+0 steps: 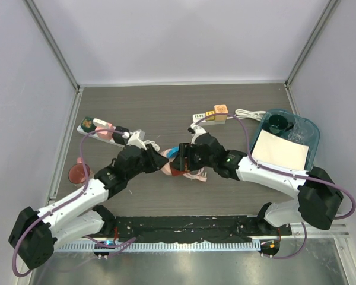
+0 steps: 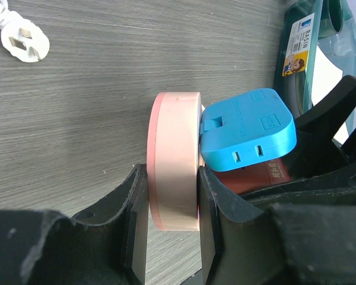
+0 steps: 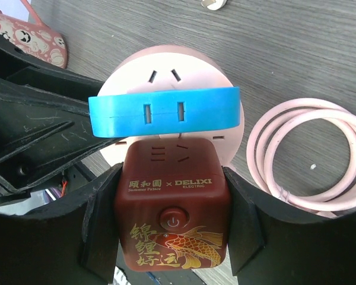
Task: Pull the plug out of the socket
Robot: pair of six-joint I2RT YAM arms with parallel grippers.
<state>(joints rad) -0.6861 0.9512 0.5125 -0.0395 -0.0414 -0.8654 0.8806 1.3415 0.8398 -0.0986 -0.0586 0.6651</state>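
Blue flat plastic plug [image 2: 246, 127], one only, sits against the flat face of the single pink round socket disc [image 2: 175, 160]. Its long side runs crosswise over that face, slotted edge outward. Left tool [image 2: 172, 202] is clamped narrowly across the disc's two faces. Right tool [image 3: 172, 199], spread wide, grips one dark red cube socket [image 3: 173, 231] just below the plug.

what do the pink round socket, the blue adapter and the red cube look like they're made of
Pink round socket: probably moulded plastic, smooth and matte, with a soft sheen along its rim.
Blue adapter: hard plastic, satin finish, with crisp moulded slots and raised lettering.
Red cube: likely plastic, slightly glossy, with a gold koi and logo printed on its face.
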